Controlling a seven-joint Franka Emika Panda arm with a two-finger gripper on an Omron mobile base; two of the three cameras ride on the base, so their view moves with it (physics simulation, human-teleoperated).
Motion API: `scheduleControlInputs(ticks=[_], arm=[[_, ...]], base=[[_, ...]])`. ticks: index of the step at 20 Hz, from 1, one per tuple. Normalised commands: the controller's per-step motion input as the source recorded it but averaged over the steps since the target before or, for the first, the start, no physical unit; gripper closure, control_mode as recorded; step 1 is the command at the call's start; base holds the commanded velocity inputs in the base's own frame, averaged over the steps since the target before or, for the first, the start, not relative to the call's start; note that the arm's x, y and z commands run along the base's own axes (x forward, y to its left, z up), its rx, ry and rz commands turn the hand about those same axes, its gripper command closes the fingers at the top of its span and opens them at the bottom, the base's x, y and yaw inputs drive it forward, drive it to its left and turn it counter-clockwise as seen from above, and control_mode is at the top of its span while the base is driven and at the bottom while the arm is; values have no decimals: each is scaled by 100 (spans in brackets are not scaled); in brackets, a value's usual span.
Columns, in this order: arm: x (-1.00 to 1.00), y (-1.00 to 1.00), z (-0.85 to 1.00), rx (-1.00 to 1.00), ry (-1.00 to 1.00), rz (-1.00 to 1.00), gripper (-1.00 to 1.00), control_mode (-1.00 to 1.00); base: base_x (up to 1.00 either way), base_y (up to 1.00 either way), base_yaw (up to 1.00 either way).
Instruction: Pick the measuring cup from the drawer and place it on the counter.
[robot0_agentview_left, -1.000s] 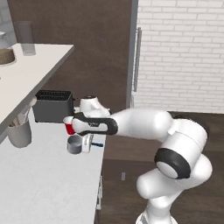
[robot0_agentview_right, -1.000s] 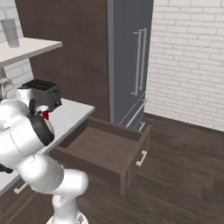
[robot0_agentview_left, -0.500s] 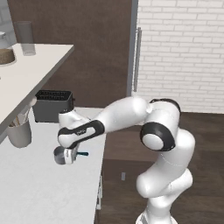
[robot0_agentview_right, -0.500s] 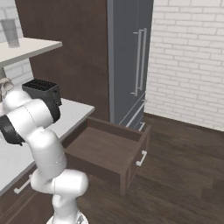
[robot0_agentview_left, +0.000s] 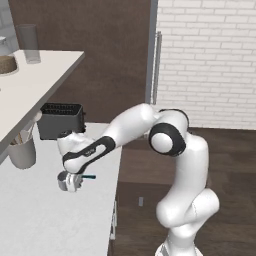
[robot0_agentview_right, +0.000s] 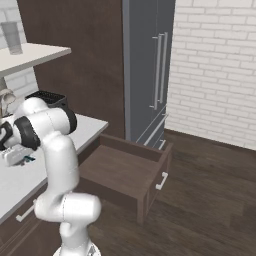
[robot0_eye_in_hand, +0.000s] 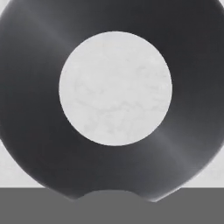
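Observation:
The measuring cup (robot0_agentview_left: 65, 181), small and grey with a thin teal handle pointing right, sits low at the counter (robot0_agentview_left: 45, 225) near the middle of its width. My gripper (robot0_agentview_left: 73, 181) reaches down onto it and is shut on the measuring cup. Whether the cup's base touches the surface I cannot tell. In the hand view I look straight down into the cup's dark wall (robot0_eye_in_hand: 39, 113), with pale counter showing in the round middle. The drawer (robot0_agentview_right: 125, 172), dark brown wood, stands pulled open and bare beside the counter (robot0_agentview_right: 20, 182).
A black toaster (robot0_agentview_left: 61, 120) stands at the back of the counter and a grey utensil holder (robot0_agentview_left: 21, 152) at its left. A pale shelf (robot0_agentview_left: 35, 75) with a glass overhangs on the left. A tall grey fridge (robot0_agentview_right: 150, 70) stands behind the drawer.
The arm has swung left and down, its elbow rising, shifting the measuring cup slightly nearer the counter's front.

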Motion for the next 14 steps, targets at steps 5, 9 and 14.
scheduleControlInputs(ticks=[5, 9, 14], arm=[[0, 4, 6, -1, 0, 0, -100, -100], [0, 0, 34, 0, 0, 0, -100, -100], [-3, -7, 51, 0, -2, 0, -100, -100]], base=[[0, 0, 0], [0, 0, 0], [0, 0, 0]])
